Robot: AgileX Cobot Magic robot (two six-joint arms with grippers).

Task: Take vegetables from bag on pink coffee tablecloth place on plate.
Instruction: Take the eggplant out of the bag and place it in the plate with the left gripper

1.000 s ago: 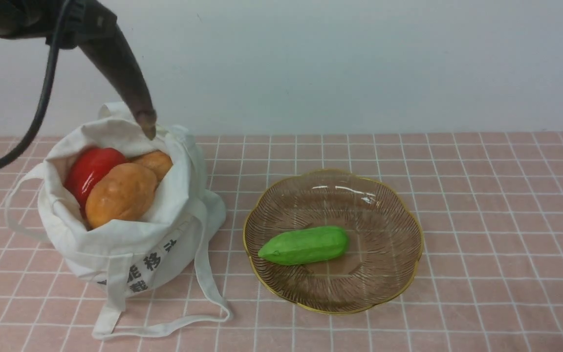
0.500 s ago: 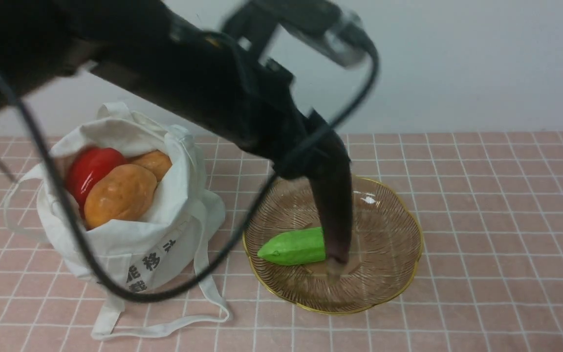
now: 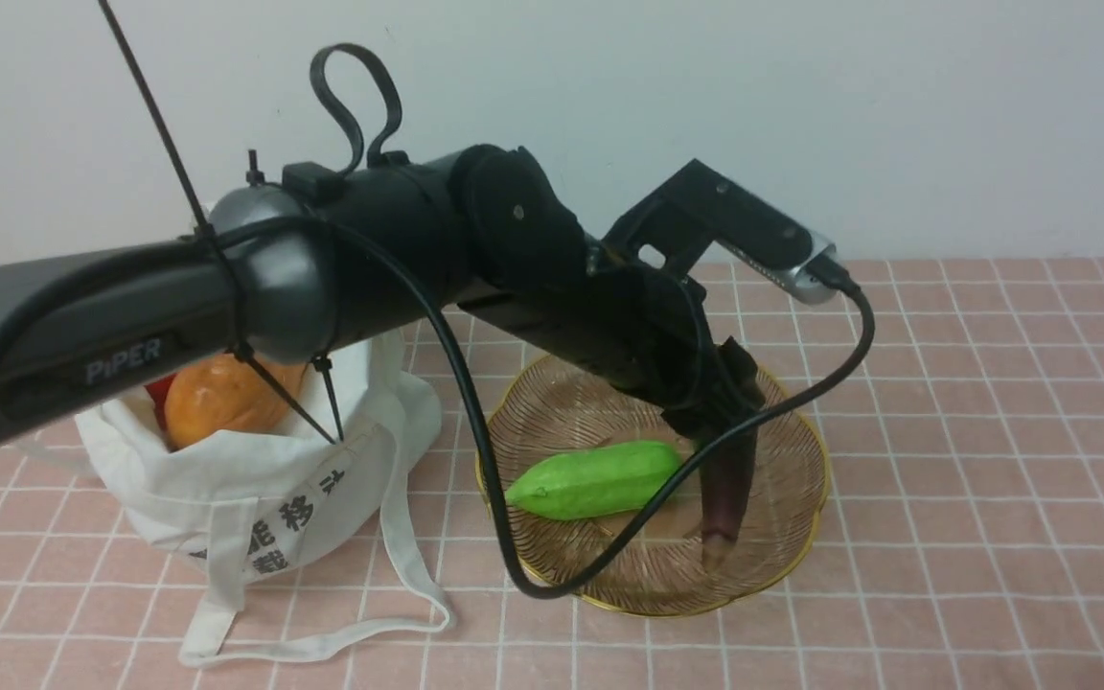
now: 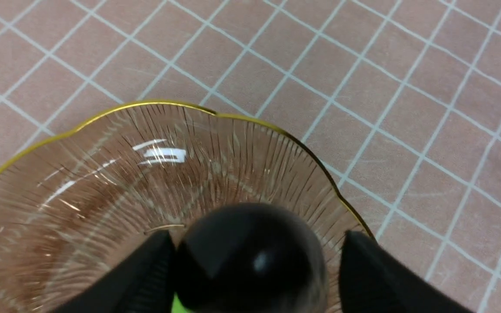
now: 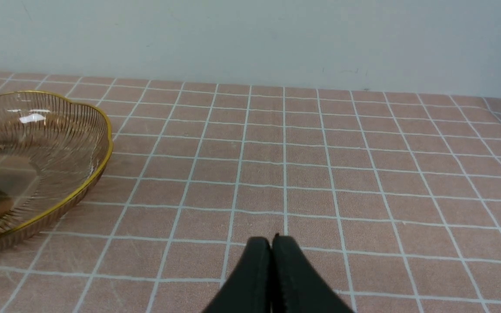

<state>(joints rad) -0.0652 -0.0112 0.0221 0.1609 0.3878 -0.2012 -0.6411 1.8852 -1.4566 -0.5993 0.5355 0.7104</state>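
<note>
My left gripper (image 3: 720,383) is over the plate (image 3: 806,431), its jaws around the top of the dark purple eggplant (image 3: 726,489). The eggplant stands almost upright, tip on the plate beside the green gourd (image 3: 595,479). In the left wrist view the eggplant (image 4: 250,256) touches one finger (image 4: 155,269). A gap shows to the other finger (image 4: 363,269). The white bag (image 3: 255,479) on the pink tablecloth (image 3: 993,431) holds an orange potato (image 3: 226,398) and a sliver of red pepper (image 3: 157,393). My right gripper (image 5: 272,243) is shut and empty above the cloth.
The left arm and its cable (image 3: 514,537) cross over the bag and the plate's near rim. The bag's strap handles (image 3: 322,642) lie on the cloth at the front. A pale wall (image 3: 801,115) bounds the far side.
The left arm has carried the eggplant from above the bag across to the plate and lowered it; its tip now rests on the plate right of the gourd.
</note>
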